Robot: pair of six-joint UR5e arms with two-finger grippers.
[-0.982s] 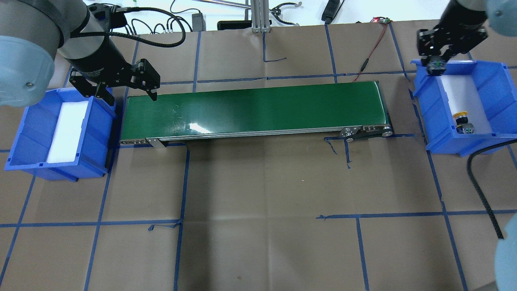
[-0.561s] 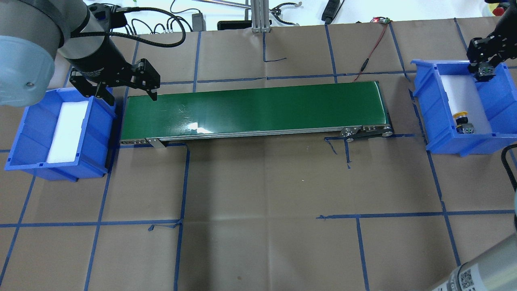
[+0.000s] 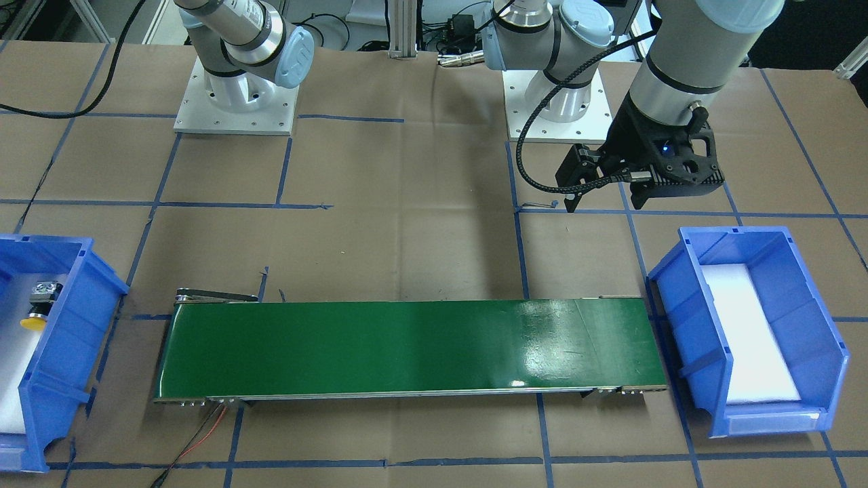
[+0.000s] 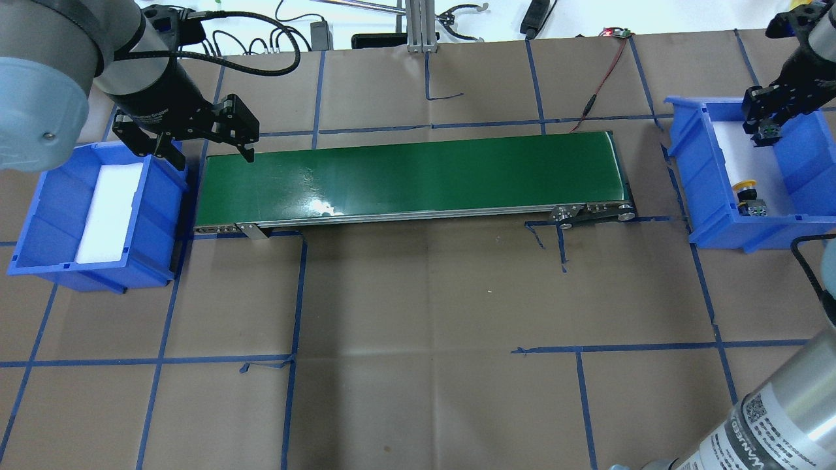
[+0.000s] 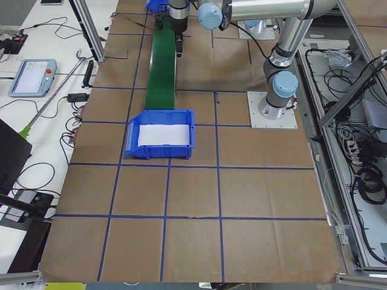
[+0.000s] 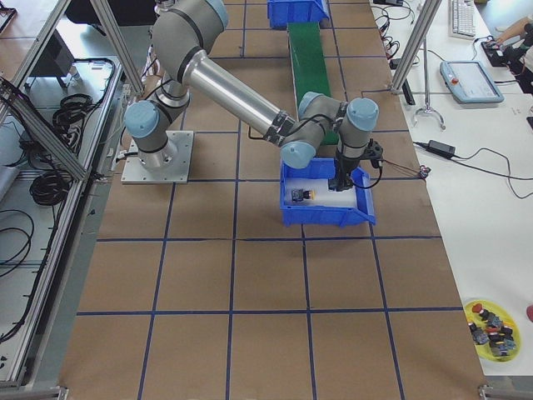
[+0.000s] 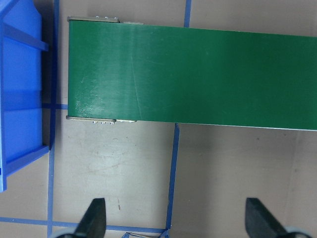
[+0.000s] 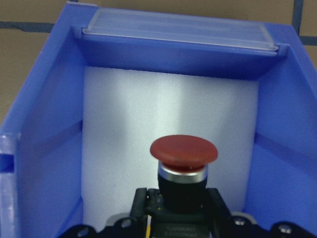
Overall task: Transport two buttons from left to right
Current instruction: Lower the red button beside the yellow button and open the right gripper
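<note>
Right gripper (image 4: 765, 129) jaws clamp the red button (image 8: 184, 151) over the right bin (image 4: 692, 171), apparently clear of its white foam (image 8: 148, 114). Yellow button (image 4: 746, 189) lies inside that bin. Left gripper (image 4: 210, 156) jaws spread wide, high near the left end of the belt (image 4: 418, 176)

The red-capped button (image 8: 184, 150) and yellow-capped button (image 4: 745, 186) have black bodies; bins (image 4: 692, 176) blue, belt (image 4: 411, 176) green, table (image 4: 424, 294) brown, gridded blue.

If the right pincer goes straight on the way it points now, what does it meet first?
Probably the white foam pad in the blue bin; the red button held by the right pincer would touch it first. Depth is unclear.
</note>
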